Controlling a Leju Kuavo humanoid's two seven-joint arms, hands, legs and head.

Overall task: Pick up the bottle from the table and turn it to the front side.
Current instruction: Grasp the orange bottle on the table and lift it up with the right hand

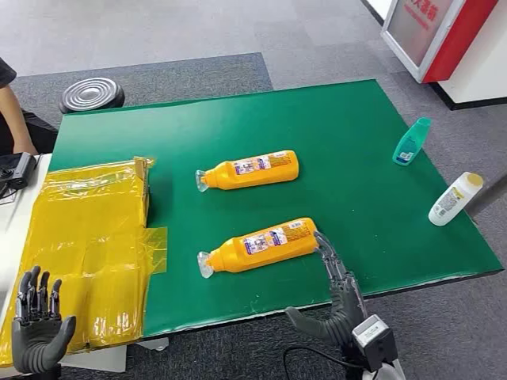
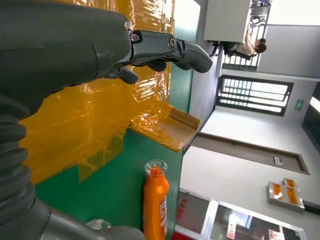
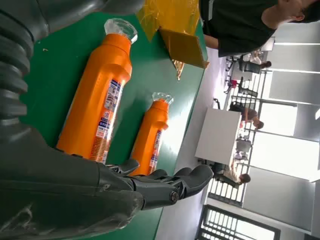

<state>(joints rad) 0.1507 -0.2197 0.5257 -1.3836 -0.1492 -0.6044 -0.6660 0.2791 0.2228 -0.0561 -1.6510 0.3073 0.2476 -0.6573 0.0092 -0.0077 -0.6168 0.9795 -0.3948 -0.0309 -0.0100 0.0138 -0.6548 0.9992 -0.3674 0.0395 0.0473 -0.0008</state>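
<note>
On the green bench (image 1: 371,150), the near orange bottle (image 1: 263,245) lies label-up, print unreadable, its base touched by the released right robot hand (image 1: 337,297); the left robot hand (image 1: 39,321) hangs released.

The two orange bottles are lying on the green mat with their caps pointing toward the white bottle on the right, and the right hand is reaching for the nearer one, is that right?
Not quite. The head view shows both orange bottles, the nearer and the farther, lying on the green mat with caps pointing toward the yellow wrapping, away from the white bottle. The right hand is indeed at the nearer one.
</note>
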